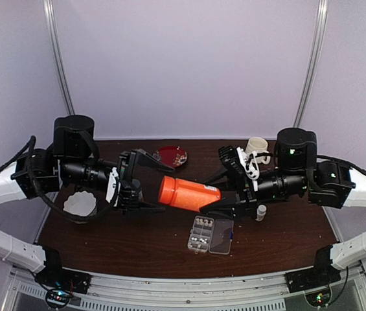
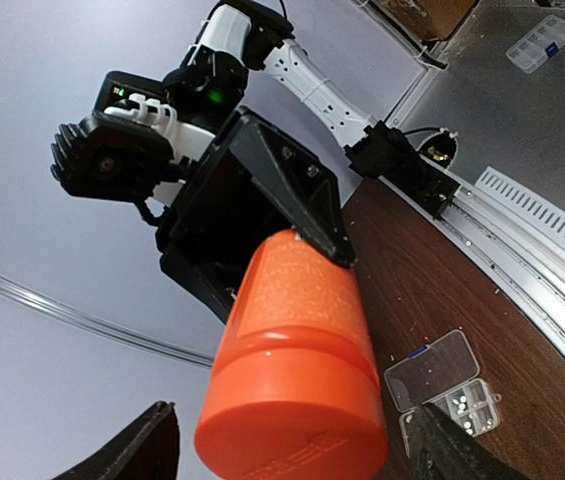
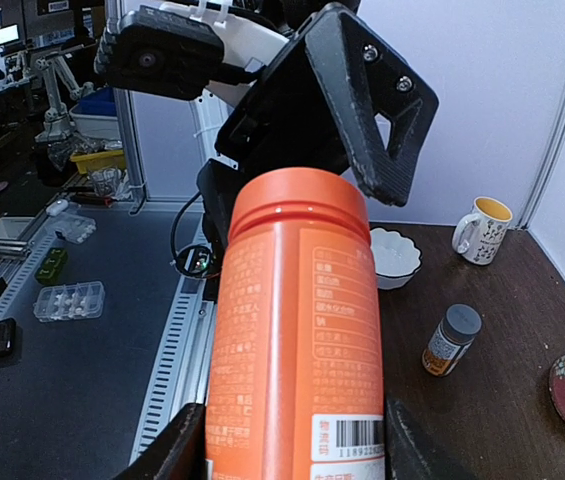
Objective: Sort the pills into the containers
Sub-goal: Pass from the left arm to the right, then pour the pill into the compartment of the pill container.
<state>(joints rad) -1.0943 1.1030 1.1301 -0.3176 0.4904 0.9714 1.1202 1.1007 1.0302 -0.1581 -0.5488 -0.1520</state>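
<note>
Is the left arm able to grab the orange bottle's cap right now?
Probably yes. The right gripper holds the bottle out sideways, with its cap between the left gripper's open fingers. Nothing sits between them, so the fingers only need to close.

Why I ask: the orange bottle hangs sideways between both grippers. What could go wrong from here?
1. The left gripper straddles the cap of the orange bottle with open jaws; closing off-centre could twist the bottle out of the right gripper.
2. Uncapped while lying sideways, it might spill onto the table beside the open organiser box rather than into it.
</note>
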